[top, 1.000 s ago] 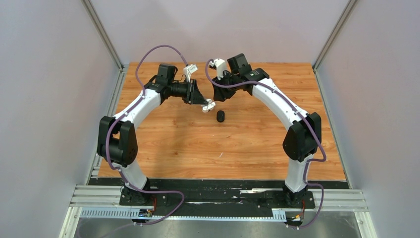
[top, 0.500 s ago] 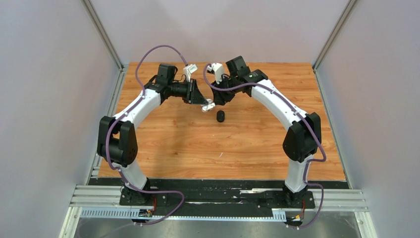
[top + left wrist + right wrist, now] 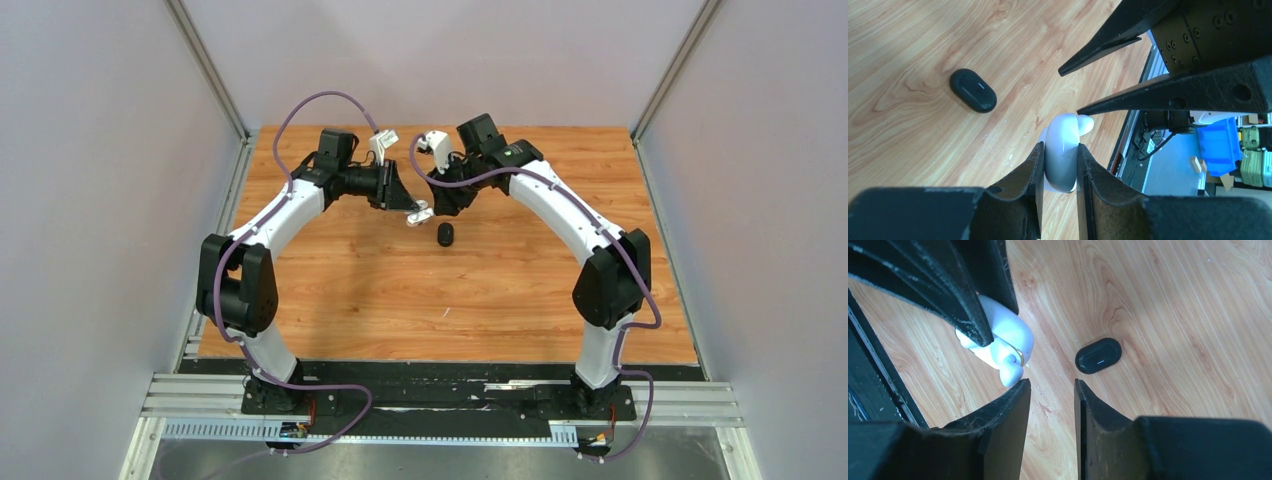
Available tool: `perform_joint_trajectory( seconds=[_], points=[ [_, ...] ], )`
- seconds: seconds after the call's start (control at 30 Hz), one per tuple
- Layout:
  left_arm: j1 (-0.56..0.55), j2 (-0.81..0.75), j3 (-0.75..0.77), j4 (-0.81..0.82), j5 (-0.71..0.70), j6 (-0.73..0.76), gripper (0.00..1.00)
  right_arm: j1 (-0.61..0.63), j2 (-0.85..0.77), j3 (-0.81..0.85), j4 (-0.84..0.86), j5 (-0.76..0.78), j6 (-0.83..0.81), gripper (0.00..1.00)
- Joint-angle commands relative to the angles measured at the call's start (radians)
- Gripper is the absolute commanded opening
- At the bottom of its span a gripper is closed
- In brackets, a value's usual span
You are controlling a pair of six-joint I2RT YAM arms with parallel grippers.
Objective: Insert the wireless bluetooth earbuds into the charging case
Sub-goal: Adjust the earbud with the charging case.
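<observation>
Left end effector [image 3: 1060,149]: it is pinching the white charging case [image 3: 1063,142] between both fingers, closed snugly on its sides, and holding it up off the bench [image 3: 400,290]
White charging case: it is sitting in that grip towards the far middle of the bench, with its rounded end sticking out past the fingertips
White earbud [image 3: 1086,123]: a small white nub is poking out of the case's exposed end (how far it is seated I cannot tell)
Right end effector [image 3: 1051,384]: its fingers are standing a narrow gap apart and gripping nothing; in the left wrist view the nearer fingertip is pointing right at the earbud, close to touching it
Black oval case [image 3: 1099,355]: it is lying flat and closed on the bench, just beside the two end effectors on their near side and apart from both, showing a short pale line on its top
Arms: both are reaching inward, and their end effectors are meeting nose to nose over the far half of the bench
</observation>
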Motion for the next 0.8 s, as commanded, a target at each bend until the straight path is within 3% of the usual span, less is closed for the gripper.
perform_joint_trajectory(
  seconds=[0.0,0.37,0.67,0.77],
  points=[
    [-0.005,0.007,0.025,0.036,0.027,0.008,0.00,0.015,-0.041,0.051,-0.041,-0.121,-0.096,0.38],
    [-0.004,0.002,0.029,0.005,0.168,0.108,0.00,-0.010,-0.067,0.034,-0.174,-0.302,-0.525,0.47],
    [-0.007,0.036,0.094,-0.194,0.239,0.336,0.00,-0.015,-0.189,-0.093,-0.180,-0.354,-0.915,0.29],
    [-0.014,0.040,0.115,-0.237,0.243,0.373,0.00,-0.007,-0.232,-0.149,-0.125,-0.356,-0.986,0.29]
  ],
)
